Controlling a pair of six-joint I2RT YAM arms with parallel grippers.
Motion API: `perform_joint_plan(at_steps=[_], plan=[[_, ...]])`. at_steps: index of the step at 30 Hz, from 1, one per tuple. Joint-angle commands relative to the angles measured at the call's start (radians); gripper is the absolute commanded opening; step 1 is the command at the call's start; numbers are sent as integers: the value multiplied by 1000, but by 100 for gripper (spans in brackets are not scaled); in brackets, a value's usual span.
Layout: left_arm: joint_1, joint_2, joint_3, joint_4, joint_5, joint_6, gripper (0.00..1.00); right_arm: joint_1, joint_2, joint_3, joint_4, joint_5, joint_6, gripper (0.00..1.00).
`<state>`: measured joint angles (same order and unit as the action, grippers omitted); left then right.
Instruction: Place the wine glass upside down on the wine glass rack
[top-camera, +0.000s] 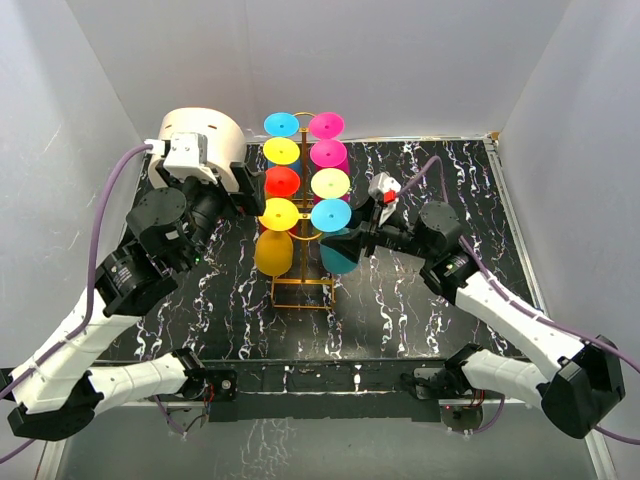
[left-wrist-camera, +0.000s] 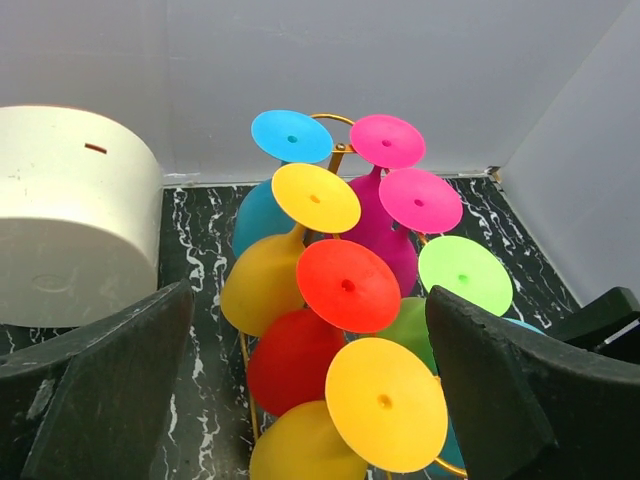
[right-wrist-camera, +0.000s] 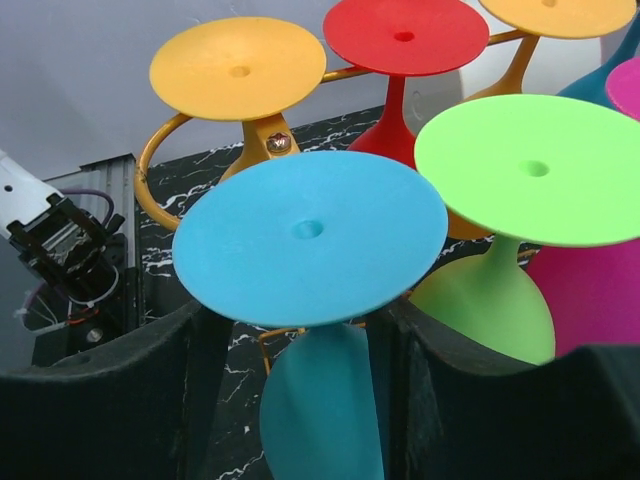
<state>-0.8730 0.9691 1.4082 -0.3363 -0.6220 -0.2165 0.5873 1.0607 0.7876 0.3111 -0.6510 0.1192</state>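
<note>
The wine glass rack (top-camera: 300, 292) is a golden wire stand mid-table, its ring (right-wrist-camera: 150, 170) showing in the right wrist view. Several coloured glasses hang on it upside down. The blue wine glass (top-camera: 331, 214) hangs at the rack's near right, foot disc up (right-wrist-camera: 308, 235) and teal bowl (right-wrist-camera: 325, 410) below. My right gripper (top-camera: 352, 240) stands open around that bowl (right-wrist-camera: 305, 400), with table visible between the left finger (right-wrist-camera: 120, 400) and the bowl. My left gripper (top-camera: 243, 196) is wide open left of the rack (left-wrist-camera: 310, 400), facing a yellow glass (left-wrist-camera: 385, 400) and holding nothing.
A cream cylindrical container (top-camera: 205, 130) stands at the back left, just behind my left wrist (left-wrist-camera: 70, 210). White walls close in the black marbled table (top-camera: 420, 320) on three sides.
</note>
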Motion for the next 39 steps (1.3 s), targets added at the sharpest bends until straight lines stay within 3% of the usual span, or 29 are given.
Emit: perform_joint_plan(at_steps=[1,6,13,18,25,31,39], plan=[[-3,-47,18,-14,7,54,99,5,-65,-4,0,60,-16,57],[-4,-91,-10,-17,43,97,99,5,-155,-26,-109,143,-39,74],[-4,-117,12,-139,23,90,99,4,-352,-69,-333,336,-64,81],[-4,-181,-17,-177,46,82,99,5,-523,-100,-500,609,-6,83],[-3,-251,-31,-225,26,56,99,5,-710,-23,-711,1005,100,98],[-3,-301,2,-279,-7,55,99,5,-736,126,-816,1227,119,98],[-2,-357,87,-306,-33,135,99,4,-680,275,-844,1292,133,98]])
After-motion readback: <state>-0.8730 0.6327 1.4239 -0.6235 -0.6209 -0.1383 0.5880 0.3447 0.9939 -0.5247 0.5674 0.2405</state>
